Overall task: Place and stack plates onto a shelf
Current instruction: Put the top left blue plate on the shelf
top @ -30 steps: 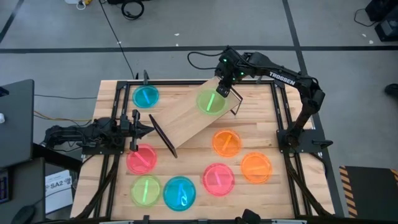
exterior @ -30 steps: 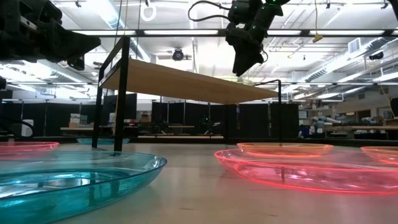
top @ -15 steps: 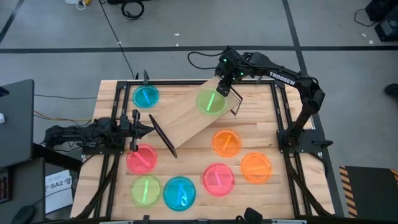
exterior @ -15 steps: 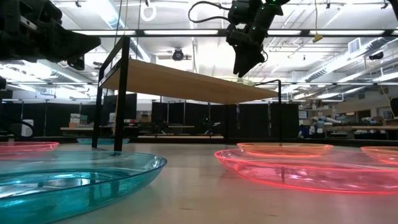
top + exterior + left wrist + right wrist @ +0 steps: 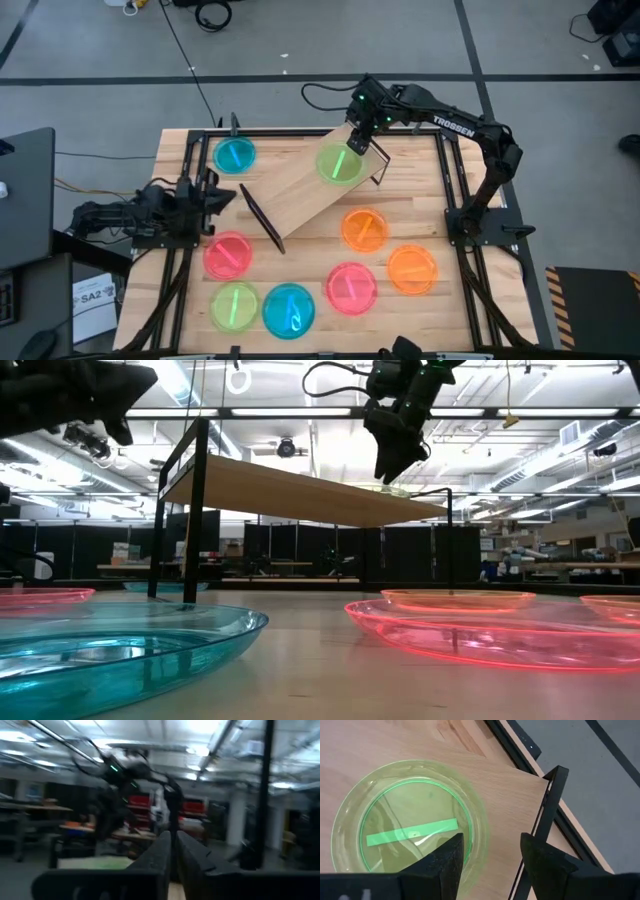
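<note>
**One plate shelved, seven left on the counter**

Start with the slatted wooden counter: it carries everything. On it, set at an angle, stands the rectangular light wooden shelf on black wire legs. A single green translucent round plate lies on the shelf's far end, near its edge.

Your right gripper hangs just over that plate's rim, its fingers spread apart and holding nothing, so the plate looks released. Your left gripper is swinging upward at the counter's left side, beside the shelf's near end; its fingers are pressed together and empty.

Seven plates remain on the counter: a blue one at the far left corner, a pink one, a green one, a blue one, a pink one, and two orange ones. I count seven there plainly. By my reckoning you have barely begun, and no stack exists yet.
</note>
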